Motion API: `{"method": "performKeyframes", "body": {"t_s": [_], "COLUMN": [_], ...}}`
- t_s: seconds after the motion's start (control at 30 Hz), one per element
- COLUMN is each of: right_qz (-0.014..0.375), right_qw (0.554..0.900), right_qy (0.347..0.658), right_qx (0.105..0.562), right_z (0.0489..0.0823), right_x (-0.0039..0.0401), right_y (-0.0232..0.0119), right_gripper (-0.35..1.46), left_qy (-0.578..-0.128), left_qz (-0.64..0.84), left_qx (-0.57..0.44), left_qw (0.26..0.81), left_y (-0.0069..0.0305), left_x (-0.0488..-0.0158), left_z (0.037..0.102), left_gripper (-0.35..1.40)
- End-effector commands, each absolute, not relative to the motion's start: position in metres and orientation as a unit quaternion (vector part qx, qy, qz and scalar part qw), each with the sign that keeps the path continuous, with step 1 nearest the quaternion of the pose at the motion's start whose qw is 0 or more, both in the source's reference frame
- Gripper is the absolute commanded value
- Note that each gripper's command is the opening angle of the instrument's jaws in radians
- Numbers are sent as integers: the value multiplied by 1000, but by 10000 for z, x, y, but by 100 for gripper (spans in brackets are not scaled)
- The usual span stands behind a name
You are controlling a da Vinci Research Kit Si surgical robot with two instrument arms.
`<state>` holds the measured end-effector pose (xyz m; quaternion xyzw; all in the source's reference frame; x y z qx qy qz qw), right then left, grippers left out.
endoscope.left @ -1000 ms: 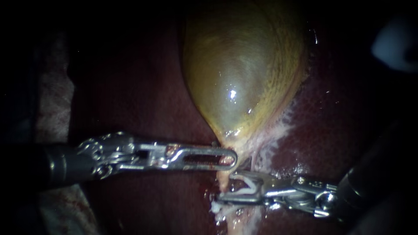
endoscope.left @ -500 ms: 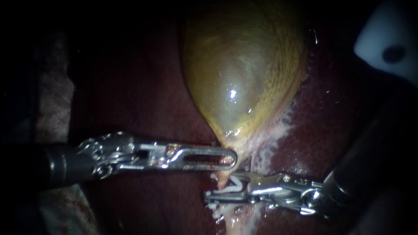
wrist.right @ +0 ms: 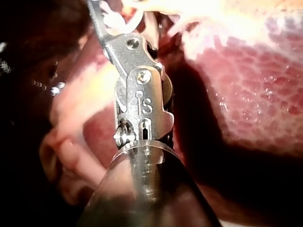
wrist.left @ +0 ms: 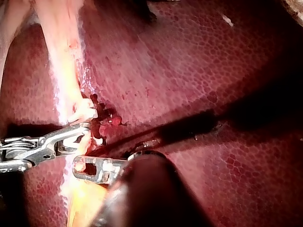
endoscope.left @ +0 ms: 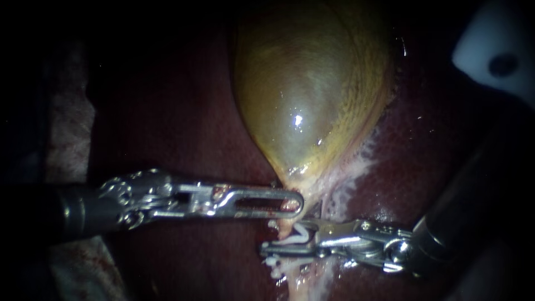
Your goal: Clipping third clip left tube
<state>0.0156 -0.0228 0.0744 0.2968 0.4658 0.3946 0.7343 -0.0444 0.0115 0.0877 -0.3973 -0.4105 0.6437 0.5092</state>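
Pale tube [endoscope.left: 286,227] threads a white clip [endoscope.left: 292,240] that the right tool [endoscope.left: 273,249] clamps; left tool [endoscope.left: 295,203] grips the gallbladder [endoscope.left: 301,100] neck. Only the left wrist view shows red clots [wrist.left: 110,120].

No label, brand, number or sign can be read on the tissue; the only marking is a small stamp on the silver metal hinge plate [wrist.right: 141,101] of the slender steel right instrument [wrist.right: 112,20], seen from the right wrist; its characters cannot be made out surely.

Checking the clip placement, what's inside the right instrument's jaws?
A white clip sits between the right instrument's jaws, both touching it, across the pale tube. Whether it fully encircles the tube is hidden.
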Motion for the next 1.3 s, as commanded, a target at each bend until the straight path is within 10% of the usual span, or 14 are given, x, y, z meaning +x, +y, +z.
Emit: {"method": "performKeyframes", "body": {"t_s": [0.03, 0.57, 0.93, 1.3], "right_qz": [395, 395, 387, 382], "right_qw": [734, 734, 735, 735], "right_qy": [466, 465, 466, 468], "right_qx": [297, 297, 305, 309], "right_z": [744, 747, 749, 749], "right_x": [155, 156, 155, 156], "right_y": [-228, -224, -227, -226], "right_gripper": [48, 39, -35, -35], "left_qy": [-410, -410, -410, -410], "left_qz": [644, 644, 644, 644], "left_qx": [-397, -397, -398, -398], "left_qw": [509, 509, 509, 509], "left_y": [115, 115, 115, 115], "left_x": [-444, -444, -444, -444], "left_z": [877, 878, 879, 879], "left_gripper": [-35, -35, -35, -35]}}
